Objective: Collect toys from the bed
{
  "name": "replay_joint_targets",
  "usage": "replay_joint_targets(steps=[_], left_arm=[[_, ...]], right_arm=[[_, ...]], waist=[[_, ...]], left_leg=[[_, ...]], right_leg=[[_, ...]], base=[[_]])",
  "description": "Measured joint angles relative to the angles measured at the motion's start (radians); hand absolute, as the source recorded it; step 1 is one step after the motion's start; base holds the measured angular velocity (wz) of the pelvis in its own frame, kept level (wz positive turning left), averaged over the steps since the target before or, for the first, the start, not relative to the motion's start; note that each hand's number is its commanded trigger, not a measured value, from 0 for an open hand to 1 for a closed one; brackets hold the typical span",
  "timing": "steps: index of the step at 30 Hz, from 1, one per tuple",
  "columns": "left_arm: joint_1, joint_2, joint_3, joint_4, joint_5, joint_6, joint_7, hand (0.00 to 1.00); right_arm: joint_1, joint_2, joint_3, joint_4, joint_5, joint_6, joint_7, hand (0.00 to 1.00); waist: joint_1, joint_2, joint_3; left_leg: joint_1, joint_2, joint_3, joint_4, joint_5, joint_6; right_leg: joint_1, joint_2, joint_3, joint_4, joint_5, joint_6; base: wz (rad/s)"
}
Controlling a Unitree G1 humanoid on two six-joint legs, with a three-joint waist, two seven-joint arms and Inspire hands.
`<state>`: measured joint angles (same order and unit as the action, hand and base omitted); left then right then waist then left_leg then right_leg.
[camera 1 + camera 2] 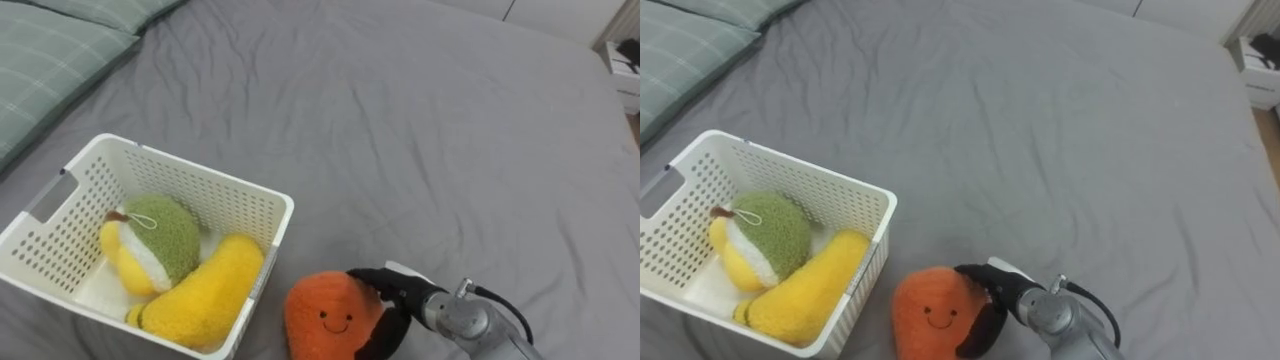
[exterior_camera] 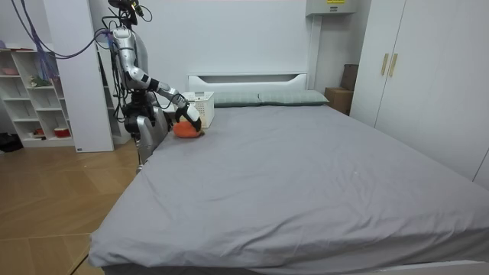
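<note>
Your right robot hand (image 1: pixel 398 300) is open round the smiling orange plush toy (image 1: pixel 322 320) on the grey bed (image 1: pixel 400 120), and the white basket (image 1: pixel 200 172) sits just beside the toy's left, so lift leftward.

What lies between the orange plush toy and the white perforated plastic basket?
Only bare grey bedsheet separates the orange plush toy and white basket, in both eye views.

Base of orange toy (image 1: pixel 325 320) cut by lower edge, right hand (image 1: pixel 398 293) palm hidden against it, basket (image 1: pixel 190 167) left corner cropped, yellow toy (image 1: pixel 205 293) underside behind basket wall, pillow (image 1: pixel 50 60) cropped at left edge
</note>
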<state>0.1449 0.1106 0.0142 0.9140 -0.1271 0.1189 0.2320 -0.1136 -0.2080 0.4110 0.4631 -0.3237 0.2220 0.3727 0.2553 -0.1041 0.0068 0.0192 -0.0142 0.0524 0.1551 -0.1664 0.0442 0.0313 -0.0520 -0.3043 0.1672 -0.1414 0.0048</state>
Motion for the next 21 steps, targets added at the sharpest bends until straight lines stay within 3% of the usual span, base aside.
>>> replay_joint_targets(steps=[5,10,18,21], left_arm=[[0.005,-0.002,0.0,-0.012,0.0,0.006,-0.002,0.0],[0.005,-0.006,0.0,-0.012,-0.001,0.006,-0.002,0.0],[0.004,-0.009,0.001,-0.012,-0.001,0.004,-0.001,0.0],[0.007,-0.012,0.005,-0.011,0.0,-0.001,-0.001,0.0]], right_arm=[[-0.028,0.048,-0.002,0.038,-0.021,0.017,-0.024,1.0],[-0.029,0.066,-0.002,0.089,-0.02,0.019,-0.032,1.0],[-0.029,0.085,-0.004,0.155,0.022,0.0,-0.094,1.0],[-0.03,0.084,-0.02,0.214,0.063,-0.027,-0.135,1.0]], waist=[[0.002,0.01,0.0075],[0.002,0.018,0.0128],[-0.003,0.023,0.0103],[0.001,0.025,0.0096]], left_leg=[[0.002,0.0,-0.001,-0.001,0.0,0.0],[-0.003,0.0,-0.003,-0.002,0.0,0.0],[-0.012,-0.002,-0.023,0.001,0.0,0.0],[-0.008,-0.005,-0.035,0.004,0.0,0.0]], right_leg=[[0.003,0.0,0.001,0.0,0.0,0.0],[0.002,0.0,-0.004,0.0,0.0,0.0],[0.006,-0.001,-0.029,-0.006,0.0,0.0],[0.022,-0.003,-0.041,-0.017,0.0,0.001]], base=[[0.0],[0.01],[0.07],[0.12]])
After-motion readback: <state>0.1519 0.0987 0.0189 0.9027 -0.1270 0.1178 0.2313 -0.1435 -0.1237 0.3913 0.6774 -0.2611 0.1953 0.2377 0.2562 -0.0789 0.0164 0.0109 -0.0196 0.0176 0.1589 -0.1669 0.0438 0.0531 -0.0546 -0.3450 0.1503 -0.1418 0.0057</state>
